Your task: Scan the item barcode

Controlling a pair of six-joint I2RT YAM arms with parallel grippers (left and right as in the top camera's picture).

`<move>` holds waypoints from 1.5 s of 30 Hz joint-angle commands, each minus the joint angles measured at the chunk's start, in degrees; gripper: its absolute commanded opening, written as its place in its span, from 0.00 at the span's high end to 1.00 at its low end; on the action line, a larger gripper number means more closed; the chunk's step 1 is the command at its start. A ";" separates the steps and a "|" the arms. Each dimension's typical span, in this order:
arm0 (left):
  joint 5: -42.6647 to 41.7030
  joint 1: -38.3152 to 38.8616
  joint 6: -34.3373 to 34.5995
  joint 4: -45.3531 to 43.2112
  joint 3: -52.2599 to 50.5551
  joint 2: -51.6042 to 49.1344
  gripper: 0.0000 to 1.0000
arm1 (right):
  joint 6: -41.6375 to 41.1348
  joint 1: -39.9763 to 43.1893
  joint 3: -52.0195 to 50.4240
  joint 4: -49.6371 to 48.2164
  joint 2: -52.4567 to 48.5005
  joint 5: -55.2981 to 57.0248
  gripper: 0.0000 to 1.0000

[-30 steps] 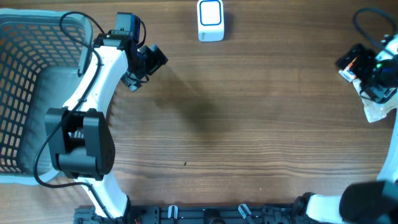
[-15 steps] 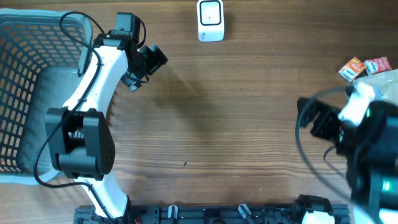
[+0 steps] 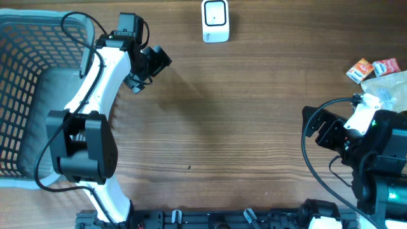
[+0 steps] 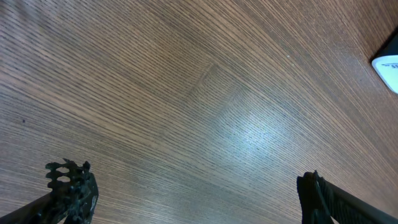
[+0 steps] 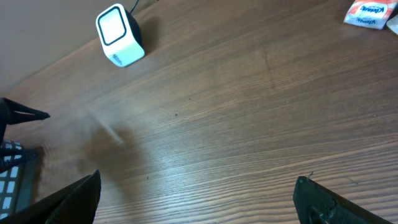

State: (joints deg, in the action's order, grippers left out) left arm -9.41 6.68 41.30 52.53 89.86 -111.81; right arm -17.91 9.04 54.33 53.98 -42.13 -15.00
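Both hands are wide open and empty: left hand (image 3: 147,69) at upper left, right hand (image 3: 320,127) at lower right. The orange packet (image 3: 360,69) lies flat on the tabletop (image 3: 241,127) near the upper right edge. It looks light, thin and soft, perhaps slippery. Better to pinch it across its narrow edges, leaving the printed faces free for the scanner (image 3: 215,20).

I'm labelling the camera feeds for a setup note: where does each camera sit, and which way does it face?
Overhead: above the table, looking straight down; left arm with left pincer, right arm with right pincer.
Left wrist: on the left arm, facing down at wood; fingertips in bottom corners.
Right wrist: on the right arm, angled across toward the scanner; fingertips below.
Shared: right wrist and overhead both show scanner and a packet.
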 commanded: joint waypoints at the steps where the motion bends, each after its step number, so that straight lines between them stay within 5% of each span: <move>1: 0.33 -0.15 1.18 0.04 0.02 -0.04 0.00 | -0.17 -0.24 -0.72 0.07 -1.51 -0.57 0.00; 9: 0.33 -0.15 1.18 0.04 0.02 -0.04 0.00 | 0.63 -6.82 -7.08 -3.96 6.93 3.78 0.00; 21: 0.33 -0.15 1.18 0.04 0.02 -0.04 0.00 | 4.66 -7.69 -43.10 -39.91 39.15 -1.25 0.00; 30: 0.33 -0.15 1.18 0.04 0.02 -0.04 0.00 | 5.95 -7.69 -53.29 -56.13 41.94 1.01 0.00; 37: 0.33 -0.15 1.18 0.07 0.02 -0.04 0.00 | 6.73 -7.69 -54.03 -54.25 41.94 10.16 0.00; 45: 0.33 -0.15 1.18 0.07 0.02 -0.04 0.00 | 21.68 -7.69 -54.03 -53.96 41.94 11.80 0.00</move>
State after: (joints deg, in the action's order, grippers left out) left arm -9.41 6.68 41.30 52.53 89.86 -111.81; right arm -3.51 1.63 0.43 -0.01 -0.99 -4.80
